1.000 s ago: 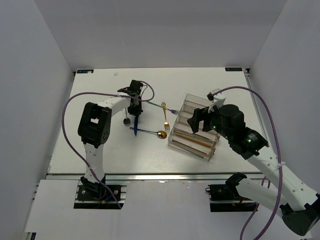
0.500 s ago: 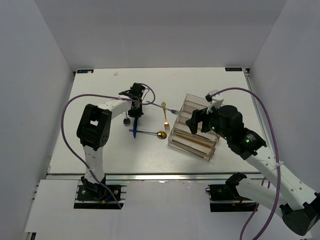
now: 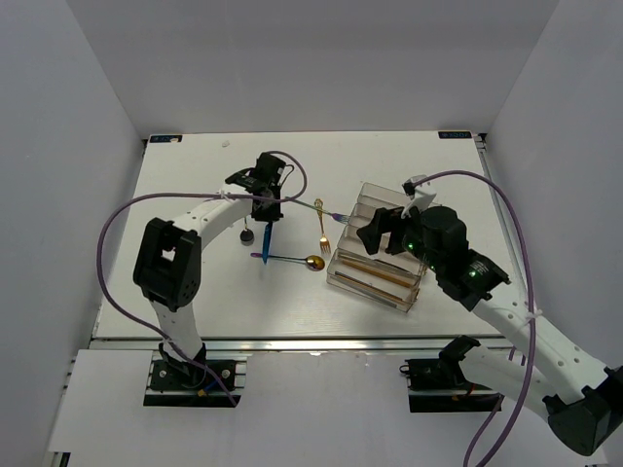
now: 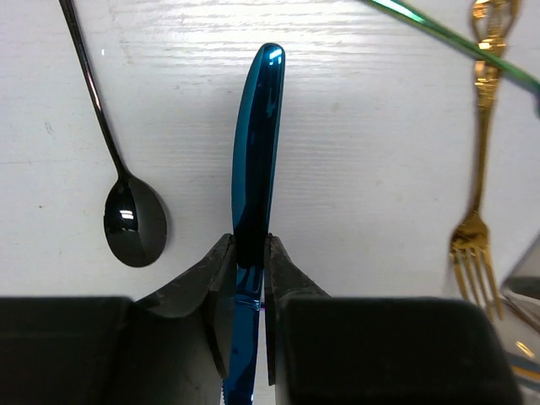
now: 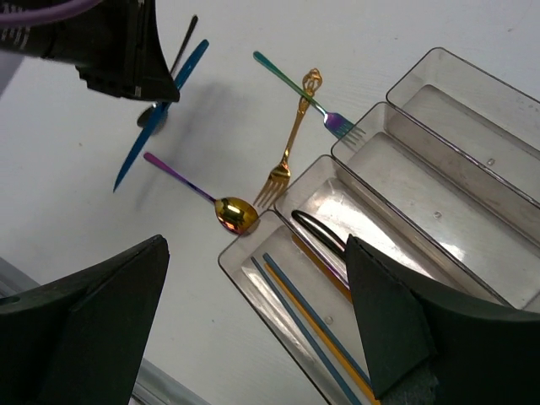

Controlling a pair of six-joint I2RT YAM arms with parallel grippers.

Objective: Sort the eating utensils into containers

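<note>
Blue knife [image 4: 260, 126] stays clamped in left pincer [image 4: 251, 249], lifted higher.

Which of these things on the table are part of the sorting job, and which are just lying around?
Job: blue knife in left tool, black spoon, gold fork, iridescent fork, purple-handled spoon, clear tray, chopsticks, black knife.
Just there: purple cables, metal rail.

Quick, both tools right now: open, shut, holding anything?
Left tool: closed on the blue knife.
Right tool: open, holding nothing.
</note>
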